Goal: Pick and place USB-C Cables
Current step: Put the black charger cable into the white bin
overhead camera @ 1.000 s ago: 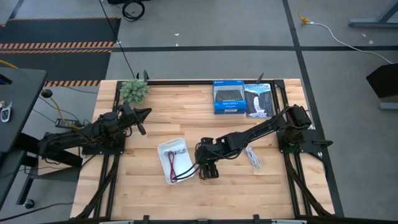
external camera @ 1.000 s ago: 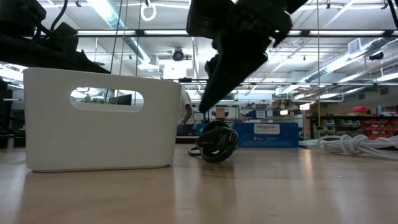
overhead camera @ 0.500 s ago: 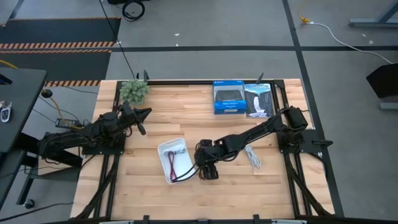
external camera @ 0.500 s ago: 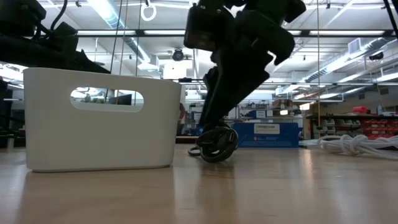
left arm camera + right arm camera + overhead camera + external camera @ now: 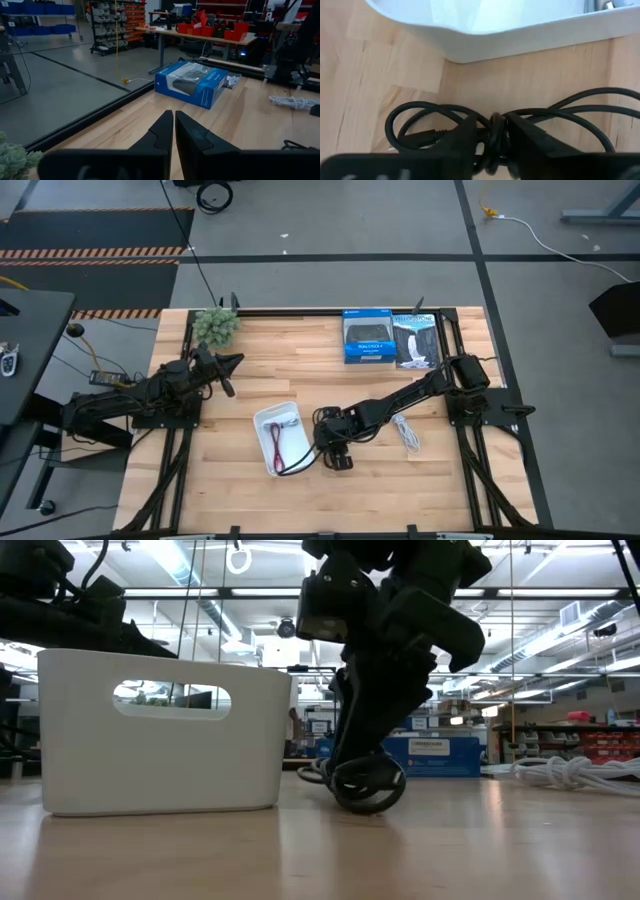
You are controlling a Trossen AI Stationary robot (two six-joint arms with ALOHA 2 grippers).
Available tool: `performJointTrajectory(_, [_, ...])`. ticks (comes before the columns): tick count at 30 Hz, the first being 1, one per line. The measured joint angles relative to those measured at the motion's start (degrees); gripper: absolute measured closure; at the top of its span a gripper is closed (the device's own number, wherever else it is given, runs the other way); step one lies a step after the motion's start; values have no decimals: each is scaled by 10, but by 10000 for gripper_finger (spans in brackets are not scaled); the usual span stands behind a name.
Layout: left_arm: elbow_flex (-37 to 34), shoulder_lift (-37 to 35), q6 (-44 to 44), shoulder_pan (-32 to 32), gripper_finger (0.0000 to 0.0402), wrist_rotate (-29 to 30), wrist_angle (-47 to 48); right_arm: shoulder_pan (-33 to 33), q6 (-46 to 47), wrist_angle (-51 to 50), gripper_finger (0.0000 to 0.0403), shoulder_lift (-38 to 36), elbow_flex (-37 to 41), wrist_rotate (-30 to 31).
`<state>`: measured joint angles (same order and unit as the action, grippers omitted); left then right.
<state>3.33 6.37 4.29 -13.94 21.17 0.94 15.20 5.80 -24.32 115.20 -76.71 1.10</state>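
The black USB-C cable (image 5: 420, 117) lies coiled on the wood just right of the white tray (image 5: 262, 420), and my right gripper (image 5: 495, 137) stands over it, pointing down, shut on its middle. In the low view the bundle (image 5: 368, 788) sits under the fingers at table height. The dark red cable (image 5: 279, 442) lies inside the tray. The white cable (image 5: 407, 435) rests on the table to the right of the right arm. My left gripper (image 5: 228, 373) waits shut over the table's left part, touching nothing. My right gripper pinches the black cable by its wrapped middle (image 5: 494, 131), one finger (image 5: 465, 137) on each side, coming from above and pointing down. The cable's loops (image 5: 580, 112) spread out to both sides on the wood. The low view shows its underside at the table top.
A blue retail box and a flat picture packet lie at the far edge, right of centre. A small green plant (image 5: 215, 325) sits at the far left corner. The tray's tall wall (image 5: 160, 740) stands close to the left of the right gripper. Bare wood lies near the front edge.
My right gripper has come down from above the black cable onto it. The bundle has since shifted a little toward the table's near edge, with the gripper on it. The left arm has kept still.
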Motion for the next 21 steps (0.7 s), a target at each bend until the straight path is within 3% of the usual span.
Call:
performJointTrajectory(7, [0,0,0,0,377,0,-2,0,0,-1,385,0,0,-4])
performJointTrajectory(21, [0,0,0,0,377,0,-3,-1,-25,-53,386,-26,-37,-8])
